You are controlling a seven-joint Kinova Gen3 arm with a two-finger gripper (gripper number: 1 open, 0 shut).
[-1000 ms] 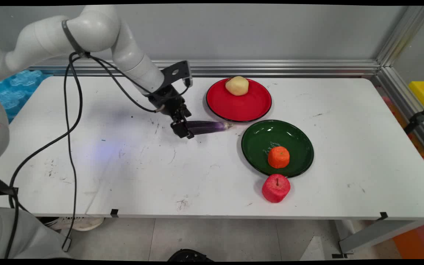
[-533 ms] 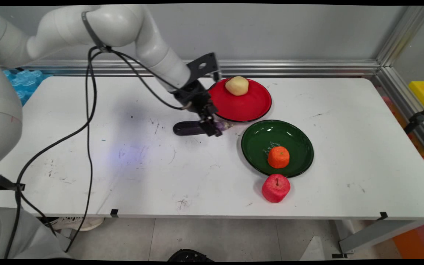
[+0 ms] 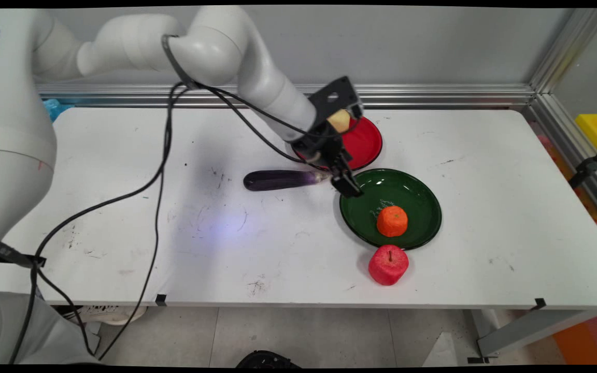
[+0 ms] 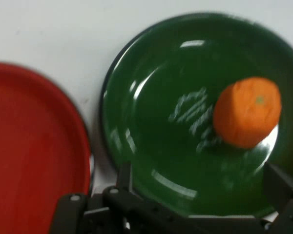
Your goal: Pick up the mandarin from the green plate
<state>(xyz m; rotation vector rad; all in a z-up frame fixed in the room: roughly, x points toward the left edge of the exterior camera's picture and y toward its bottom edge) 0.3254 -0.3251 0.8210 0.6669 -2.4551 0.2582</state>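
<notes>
The claw (image 3: 349, 186) is hovering low over the left rim of the green plate (image 3: 425, 199), its fingers standing wide apart and gripping nothing. The orange (image 3: 392, 220) is sitting on that plate just ahead. In my judgement the rim is leaving ample clearance here. The eggplant (image 3: 278, 180) is lying just left of the claw. The white surface (image 3: 174, 243) is also carrying a red plate (image 3: 368, 147) with a potato (image 3: 341, 120), and an apple (image 3: 388, 264) is resting beside the green plate. A grey wall (image 3: 423, 46) is closing the back.
</notes>
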